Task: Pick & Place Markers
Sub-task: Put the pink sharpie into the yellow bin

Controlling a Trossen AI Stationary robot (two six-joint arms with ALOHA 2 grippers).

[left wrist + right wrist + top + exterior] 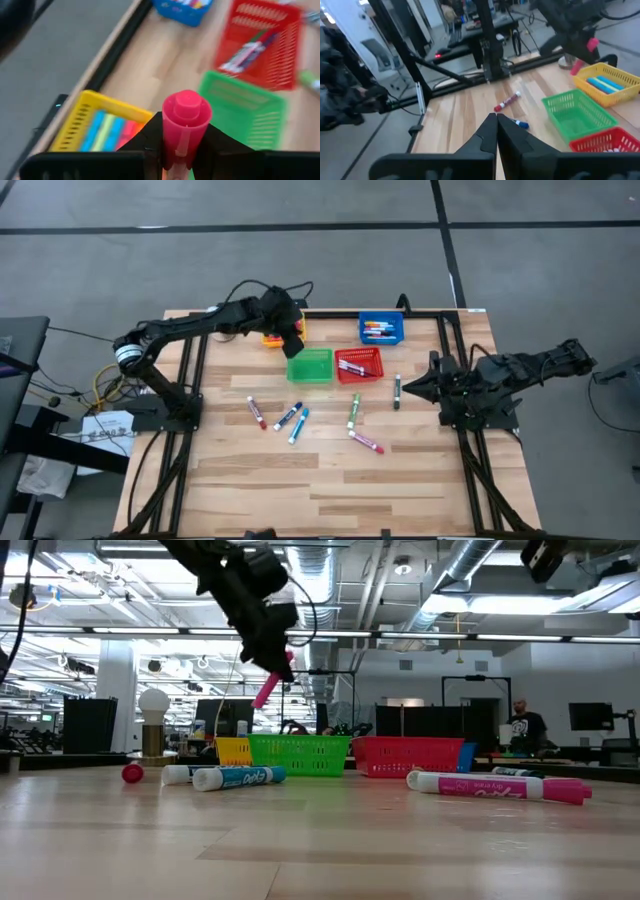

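Jaws of the left gripper [186, 150] clamped on a pink marker [185, 120], held above the yellow basket [272, 339]; right gripper [496, 131] shut, empty, well beyond it. Likely risk: off-centre release bounces the marker off the basket's rim onto the surface [300, 490].

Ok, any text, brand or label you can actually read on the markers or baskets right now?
"EXPO", likely, on the blue marker in the low view: blurred, so not certain.
Pink marker nearest the low camera: print on its label, too blurred to read.
Other markers on the table: labels too small to read.
Baskets: no text visible.
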